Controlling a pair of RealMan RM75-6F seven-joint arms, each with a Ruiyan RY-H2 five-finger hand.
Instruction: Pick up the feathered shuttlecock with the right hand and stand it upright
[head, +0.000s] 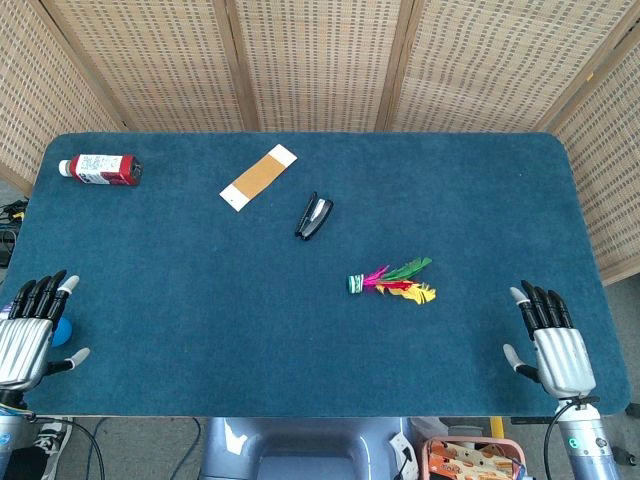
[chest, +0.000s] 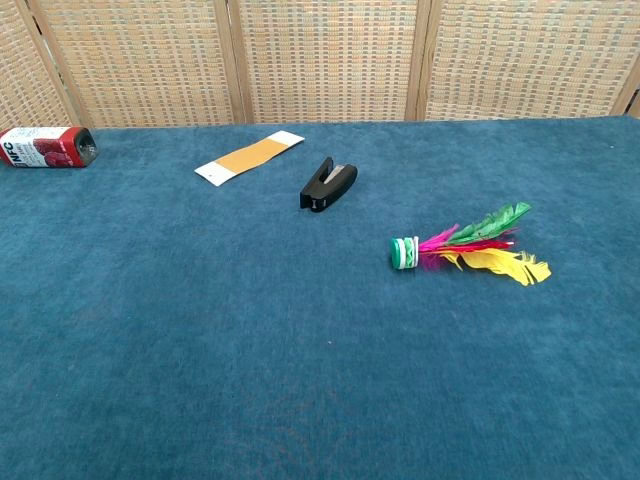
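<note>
The feathered shuttlecock (head: 391, 280) (chest: 462, 251) lies on its side on the blue table, right of centre. Its green-and-white base points left; pink, red, green and yellow feathers fan out to the right. My right hand (head: 550, 343) is raised above the table's front right edge, fingers apart and holding nothing, well to the right of and nearer than the shuttlecock. My left hand (head: 30, 328) is raised above the front left edge, fingers spread and empty. Neither hand shows in the chest view.
A black stapler (head: 314, 216) (chest: 328, 184) lies behind the shuttlecock near the table's middle. A tan and white card (head: 259, 177) (chest: 249, 157) sits further back left. A red bottle (head: 101, 169) (chest: 45, 146) lies at the far left. Wicker screens stand behind the table.
</note>
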